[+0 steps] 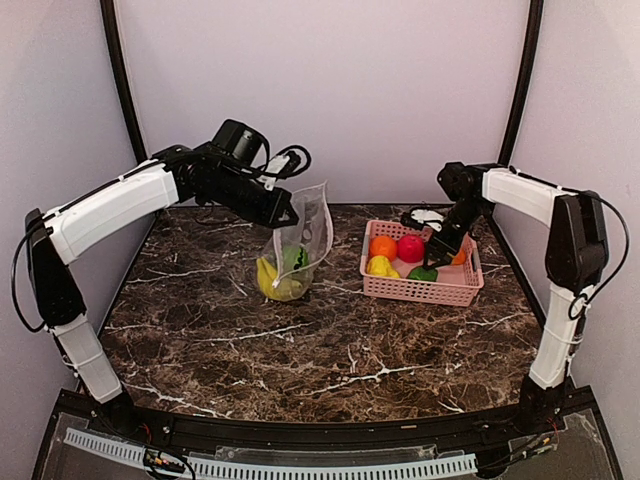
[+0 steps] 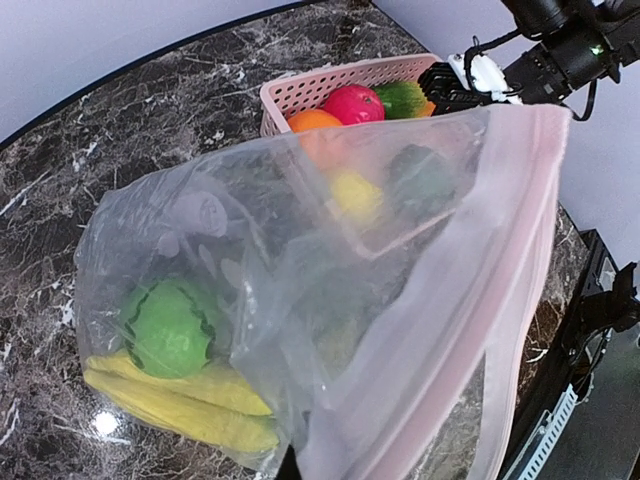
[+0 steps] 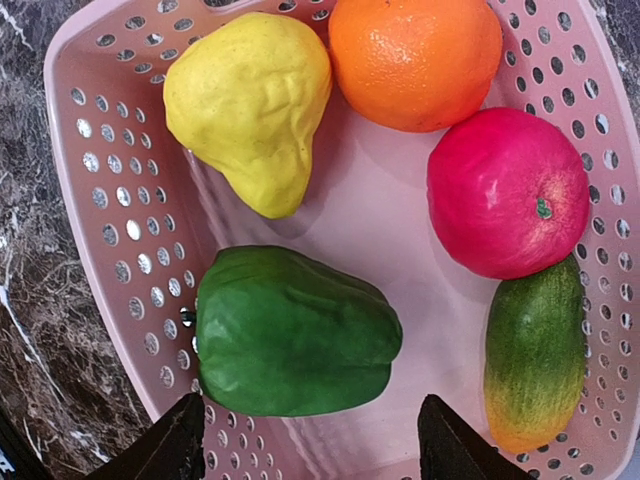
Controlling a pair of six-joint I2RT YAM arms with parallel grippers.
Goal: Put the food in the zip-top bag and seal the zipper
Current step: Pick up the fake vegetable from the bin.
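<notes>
The right tool [image 3: 312, 420], spread, hangs over the green pepper [image 3: 295, 335] in the basket [image 3: 110, 200], the pepper's long axis crossing the finger gap, while the left tool [image 1: 290, 213] pinches the zip-top bag [image 1: 308, 238].

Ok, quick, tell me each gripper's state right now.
Left gripper: shut on the bag, holding its top edge up.
Right gripper: open, empty, over the green pepper in the basket.
</notes>
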